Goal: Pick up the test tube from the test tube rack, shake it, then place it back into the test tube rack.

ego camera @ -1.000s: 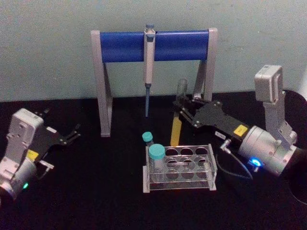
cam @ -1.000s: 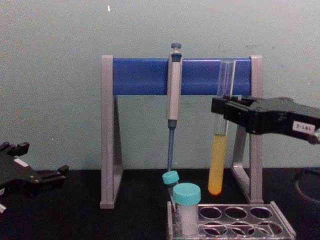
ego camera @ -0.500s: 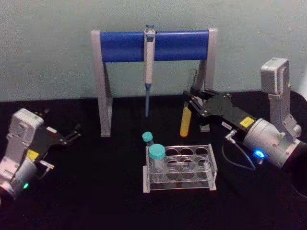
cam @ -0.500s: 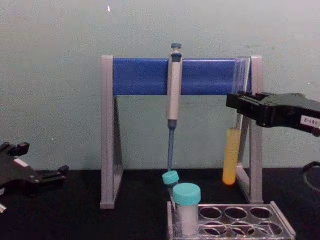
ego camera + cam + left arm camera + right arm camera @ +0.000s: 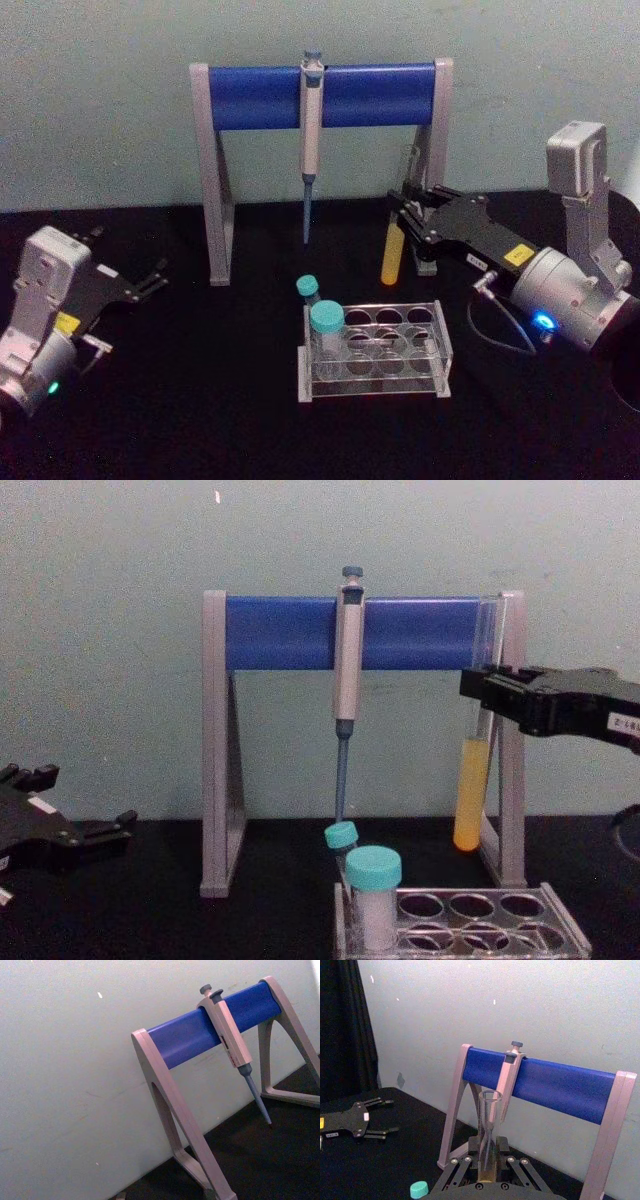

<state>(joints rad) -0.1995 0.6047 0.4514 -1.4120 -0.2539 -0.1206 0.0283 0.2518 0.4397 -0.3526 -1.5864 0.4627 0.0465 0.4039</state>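
Black cloth covers the table [image 5: 200, 420], and nearest the robot on it stands the test tube rack [image 5: 400, 382], a low clear plastic block with round holes in its top plate. Two teal-capped vials [image 5: 326, 318] sit in holes at the rack's left end, one behind the other, while the remaining holes look bare. Off to the left, well apart from the rack, the left gripper [image 5: 152, 278] rests low over the table with its fingers spread and nothing between them. Behind the rack, towards its right end, the right gripper [image 5: 408, 218] reaches in from the right and is clamped on the test tube [image 5: 394, 252]. It grips the clear glass above the liquid. The tube hangs close to upright, out of the rack and raised off the table, with yellow liquid filling its lower part and its open mouth at the top. From the chest view the tube [image 5: 472, 790] lines up just beside the right leg of the pipette stand [image 5: 250, 95]. Farther back, that grey-and-blue stand carries a grey pipette [image 5: 311, 130] hanging tip down from its blue bar. A pale wall [image 5: 100, 100] closes the scene.
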